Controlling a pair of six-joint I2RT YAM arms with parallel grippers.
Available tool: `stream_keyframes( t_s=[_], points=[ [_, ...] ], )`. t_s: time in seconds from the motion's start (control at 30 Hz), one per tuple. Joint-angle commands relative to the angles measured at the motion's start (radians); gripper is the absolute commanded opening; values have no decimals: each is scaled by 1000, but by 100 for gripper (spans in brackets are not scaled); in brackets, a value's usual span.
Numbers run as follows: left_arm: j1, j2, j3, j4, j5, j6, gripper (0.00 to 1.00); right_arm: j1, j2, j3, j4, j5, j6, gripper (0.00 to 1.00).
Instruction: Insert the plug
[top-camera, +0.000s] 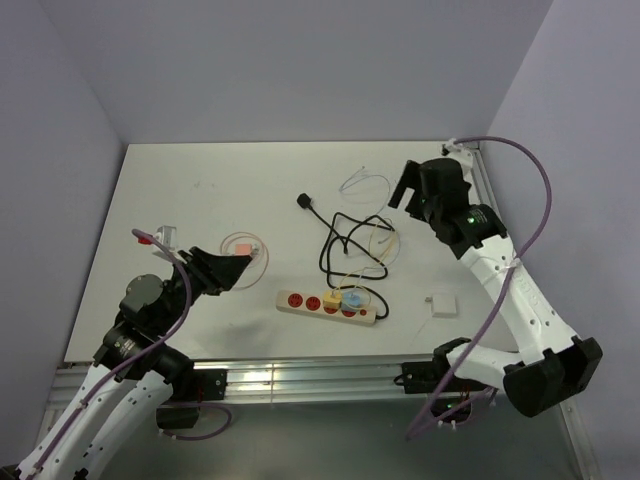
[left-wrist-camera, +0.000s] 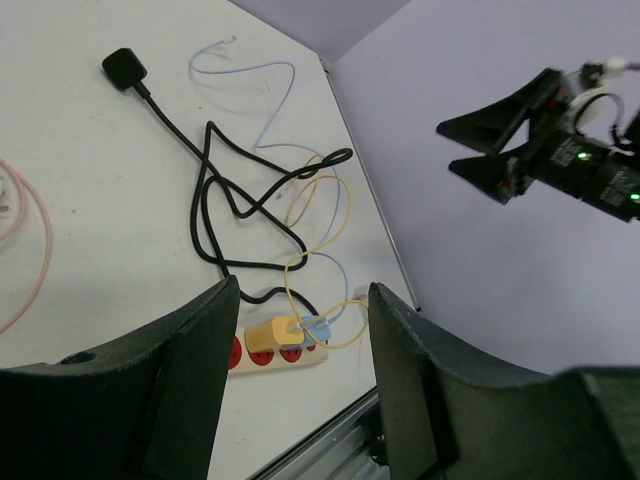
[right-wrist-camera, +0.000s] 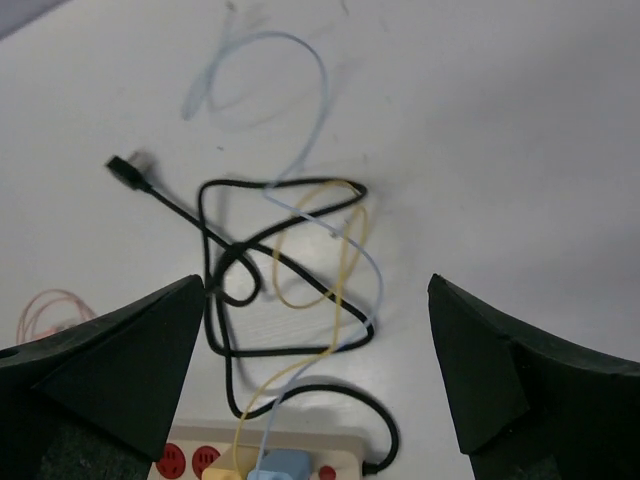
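Note:
A cream power strip (top-camera: 300, 301) with red sockets lies near the table's front edge. A yellow plug (top-camera: 331, 298) and a blue plug (top-camera: 351, 298) sit in it side by side. Its black cord (top-camera: 340, 235) loops back to a black plug (top-camera: 305, 203) lying loose. My left gripper (top-camera: 235, 268) is open and empty, left of the strip. My right gripper (top-camera: 405, 185) is open and empty, held above the table's far right. The left wrist view shows the strip (left-wrist-camera: 262, 357) and both plugs between its fingers (left-wrist-camera: 180, 380). The right wrist view shows the strip (right-wrist-camera: 345, 445) below.
A coiled pink cable with a pink adapter (top-camera: 243, 247) lies left of the strip. A small white charger (top-camera: 441, 303) lies to its right. Thin yellow and pale blue cables (top-camera: 365, 183) trail over the black cord. A metal rail runs along the table's front edge (top-camera: 300, 378).

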Motion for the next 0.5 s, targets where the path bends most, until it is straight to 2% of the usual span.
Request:
stream_keyframes(
  t_s=[0.0, 0.03, 0.1, 0.13, 0.23, 0.3, 0.4, 0.47],
  points=[
    [2, -6, 39, 19, 49, -6, 60, -147, 9, -92, -140, -187, 214, 100],
    [2, 0, 41, 24, 55, -1, 60, -247, 6, -130, -123, -296, 241, 100],
    [1, 8, 47, 24, 71, 2, 60, -365, 15, -231, -115, -407, 260, 100],
    [1, 14, 47, 26, 75, 1, 60, -492, 30, -260, -135, -453, 296, 100],
    [1, 26, 47, 36, 92, 7, 60, -635, 6, -377, -140, -467, 341, 100],
    [1, 31, 47, 36, 101, 13, 60, -677, -106, -448, -86, -444, 367, 100],
    [1, 31, 44, 42, 104, 17, 60, -693, -206, -448, -55, -355, 373, 100],
    [1, 19, 33, 58, 107, 8, 60, -694, -214, -433, -78, -311, 392, 100]
  ],
)
